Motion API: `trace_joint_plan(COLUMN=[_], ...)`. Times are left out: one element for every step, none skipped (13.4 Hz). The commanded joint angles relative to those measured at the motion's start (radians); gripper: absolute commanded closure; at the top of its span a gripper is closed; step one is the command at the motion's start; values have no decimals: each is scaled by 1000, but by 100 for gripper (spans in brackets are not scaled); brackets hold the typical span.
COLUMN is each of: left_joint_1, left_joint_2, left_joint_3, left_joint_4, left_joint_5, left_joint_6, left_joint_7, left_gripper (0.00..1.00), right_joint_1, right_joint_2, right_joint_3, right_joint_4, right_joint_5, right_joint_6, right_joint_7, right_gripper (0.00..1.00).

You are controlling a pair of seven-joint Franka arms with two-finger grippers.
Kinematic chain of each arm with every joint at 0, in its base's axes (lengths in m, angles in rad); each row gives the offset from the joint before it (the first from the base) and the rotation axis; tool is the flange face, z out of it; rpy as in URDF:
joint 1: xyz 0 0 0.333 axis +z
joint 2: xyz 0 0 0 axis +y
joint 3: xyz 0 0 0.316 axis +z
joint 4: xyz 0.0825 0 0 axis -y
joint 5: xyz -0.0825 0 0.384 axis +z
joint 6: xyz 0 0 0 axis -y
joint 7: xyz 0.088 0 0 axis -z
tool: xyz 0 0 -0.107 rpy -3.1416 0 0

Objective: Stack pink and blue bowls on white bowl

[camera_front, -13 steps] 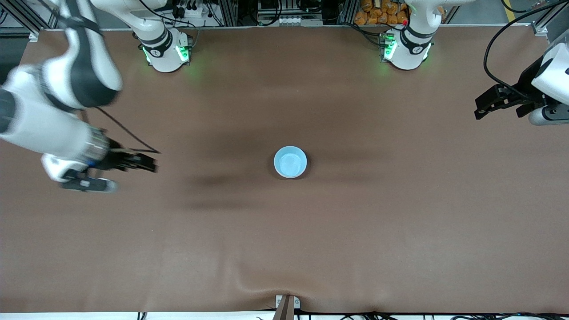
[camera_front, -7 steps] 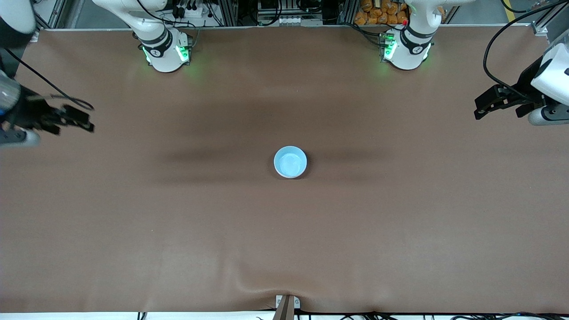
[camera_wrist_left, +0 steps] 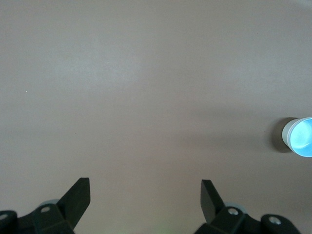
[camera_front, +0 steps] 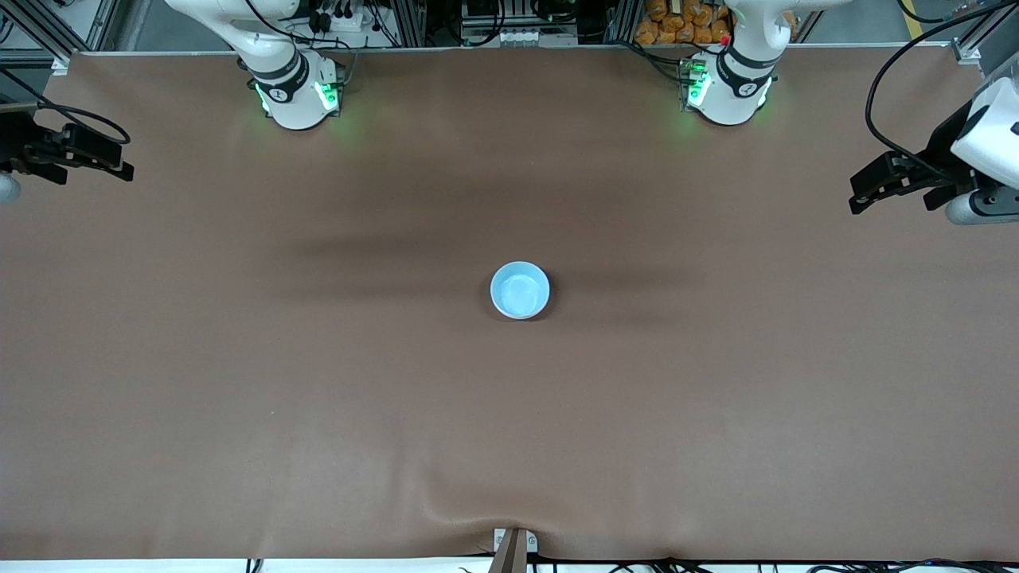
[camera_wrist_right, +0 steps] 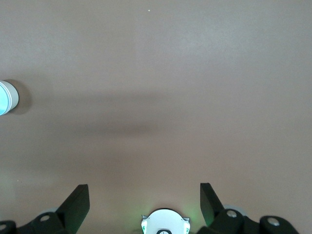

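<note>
The light blue bowl (camera_front: 520, 290) stands upright at the middle of the table. It also shows at the edge of the left wrist view (camera_wrist_left: 301, 138) and of the right wrist view (camera_wrist_right: 4, 98). There a whitish outer wall (camera_wrist_left: 291, 132) shows below its blue inside. No pink bowl shows in any view. My right gripper (camera_front: 121, 164) is open and empty over the right arm's end of the table, also seen in its wrist view (camera_wrist_right: 145, 192). My left gripper (camera_front: 858, 196) is open and empty over the left arm's end, waiting (camera_wrist_left: 145, 187).
The brown table cover (camera_front: 509, 414) has a wrinkle at its front edge by a small bracket (camera_front: 513, 545). The two arm bases (camera_front: 296, 91) (camera_front: 726, 87) stand along the back edge. The right arm's base shows in the right wrist view (camera_wrist_right: 165, 223).
My right arm has swung away from the middle of the table, out to its own end and toward the bases' side. The left arm and the bowl have not moved.
</note>
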Motion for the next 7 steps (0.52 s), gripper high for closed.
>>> trace_joint_plan(left_joint_1=[8,8,8,8,8,8,9], left_joint_2=[-12,-13,-13,-15,-16,-18,-19], left_joint_3=[-3,-3,-3,-3,-3,-3,-3], left_joint_4=[-4,-4,-4,-4,-4,-4,-4], left_joint_5=[-19,-18,-19,-19,-18,-18,-18], left_joint_6=[-8,-8,-6,-8,-8,-9,-9], left_joint_7=[21,21,21,21,21,21,21], left_gripper=[0,0,0,0,0,0,0], right_joint_1=[-4,-3,-3,-3,-3,-3,-3], right_joint_2=[4,6,6,6,6,6,6], right_joint_3=[8,8,8,8,8,8,8], right_joint_4=[13,13,13,13,13,14,14], right_joint_5=[-20,-20,-22,-22,-22,-22,-22], right_joint_6=[15,18,23,24,23,24,26], right_joint_7=[23,23,23,23,23,23,23], right_gripper=[0,0,0,0,0,0,0])
